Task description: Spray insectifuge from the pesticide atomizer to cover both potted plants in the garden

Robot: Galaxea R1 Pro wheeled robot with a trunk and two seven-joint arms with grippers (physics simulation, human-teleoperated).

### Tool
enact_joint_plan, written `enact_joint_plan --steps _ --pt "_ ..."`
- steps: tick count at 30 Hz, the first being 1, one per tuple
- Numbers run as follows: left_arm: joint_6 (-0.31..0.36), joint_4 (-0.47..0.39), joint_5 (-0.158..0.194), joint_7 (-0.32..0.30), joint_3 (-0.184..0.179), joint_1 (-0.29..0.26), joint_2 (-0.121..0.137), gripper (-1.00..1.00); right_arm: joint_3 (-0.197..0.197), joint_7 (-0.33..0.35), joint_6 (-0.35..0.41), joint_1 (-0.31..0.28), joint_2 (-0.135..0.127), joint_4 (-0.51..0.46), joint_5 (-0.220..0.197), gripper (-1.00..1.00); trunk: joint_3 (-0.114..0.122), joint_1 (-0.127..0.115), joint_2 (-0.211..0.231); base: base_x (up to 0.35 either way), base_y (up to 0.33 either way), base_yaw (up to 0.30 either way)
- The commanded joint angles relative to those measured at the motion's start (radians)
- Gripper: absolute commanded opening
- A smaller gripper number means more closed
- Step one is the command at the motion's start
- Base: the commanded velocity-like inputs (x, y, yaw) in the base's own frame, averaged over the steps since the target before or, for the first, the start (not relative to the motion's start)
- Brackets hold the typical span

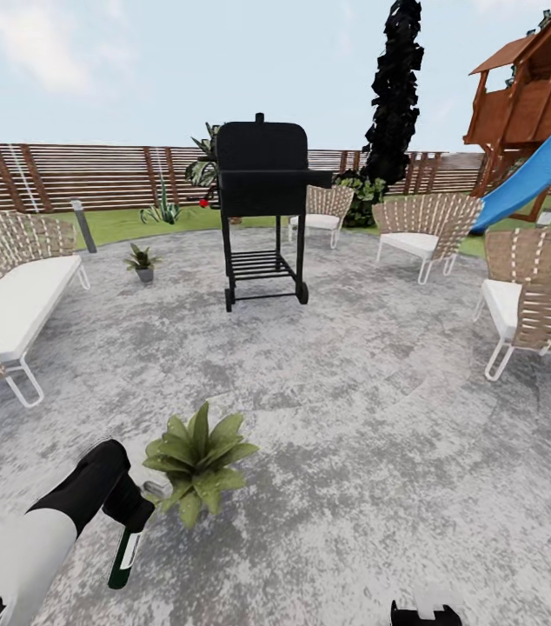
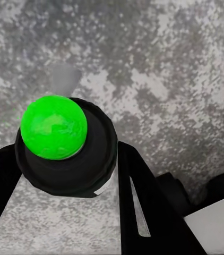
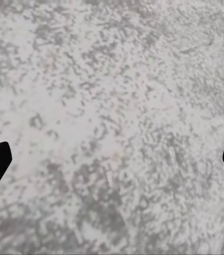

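head view over patio [image 1: 354,417]; wrist views straight down, close

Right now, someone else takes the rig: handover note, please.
Left hand: shut on the pesticide atomizer, beside the near potted plant on the patio.
Right hand: open, nothing between its fingers, over bare paving.
Far potted plant: on the patio's far left, left of the grill.
Done: atomizer picked up and brought to the near plant.
Left: spray cover can't be judged; treat both plants as still to do, near one first.
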Motion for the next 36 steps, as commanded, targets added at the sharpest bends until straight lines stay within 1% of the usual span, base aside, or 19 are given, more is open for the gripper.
enact_joint_plan --steps 1,4,7,12,14,18,20,25,27,31,34,36 --pt "0.003 -0.002 -0.008 -0.01 -0.003 0.011 0.001 -1.0 0.008 -0.003 -0.002 -0.001 0.0 0.0 -0.005 1.0 -0.001 0.0 0.0 0.175 -0.215 0.0" --pt "0.001 -0.002 -0.01 -0.01 -0.003 0.029 0.004 -1.0 0.008 -0.004 -0.002 -0.001 0.004 -0.001 -0.007 1.0 -0.001 0.0 0.0 0.159 -0.229 0.0" --pt "0.0 -0.002 -0.01 -0.01 -0.003 0.034 0.004 -1.0 0.008 -0.006 -0.002 -0.001 0.006 -0.001 -0.008 1.0 -0.001 0.0 0.0 0.061 -0.256 0.011" --pt "0.0 0.002 -0.009 -0.01 -0.002 0.036 0.006 -1.0 0.008 -0.007 -0.002 -0.001 0.009 -0.001 -0.008 1.0 -0.003 0.0 0.0 -0.003 -0.106 0.177" --pt "0.0 0.017 -0.008 -0.01 -0.002 0.037 0.007 -1.0 0.008 -0.007 -0.002 -0.001 0.009 -0.001 -0.008 1.0 -0.004 0.0 0.0 -0.001 -0.013 0.242" --pt "-0.005 0.082 -0.011 -0.007 0.002 0.037 0.011 -1.0 0.008 -0.007 -0.002 0.0 0.009 -0.001 -0.008 1.0 -0.006 0.0 0.0 0.0 -0.003 0.25" --pt "-0.007 0.092 -0.01 -0.007 0.002 0.037 0.012 -1.0 0.008 -0.007 -0.002 0.0 0.009 -0.001 -0.008 1.0 -0.007 0.0 0.0 0.0 0.0 0.251" --pt "-0.009 0.098 -0.004 -0.005 0.002 0.037 -0.004 -1.0 0.007 -0.007 -0.002 0.0 0.008 -0.001 -0.008 1.0 -0.009 0.0 0.0 0.0 0.0 0.153" --pt "-0.009 0.096 -0.005 -0.004 0.003 0.037 -0.028 -1.0 0.007 -0.007 -0.002 -0.001 0.007 -0.001 -0.008 1.0 -0.009 0.0 0.0 0.0 0.0 0.012" --pt "-0.009 0.088 -0.006 -0.002 0.003 0.037 -0.062 -1.0 0.007 -0.007 -0.002 -0.001 0.007 -0.001 -0.008 1.0 -0.009 0.0 0.0 0.0 0.0 0.003" --pt "-0.01 0.084 -0.008 0.001 0.005 0.037 -0.074 -1.0 0.007 -0.006 -0.002 -0.001 0.007 -0.001 -0.008 1.0 -0.009 0.0 0.0 0.0 0.0 0.0" --pt "-0.01 0.082 -0.008 0.006 0.008 0.037 -0.071 -1.0 0.007 -0.006 -0.002 0.0 0.007 -0.001 -0.008 1.0 -0.009 0.0 0.0 0.0 0.0 0.0"
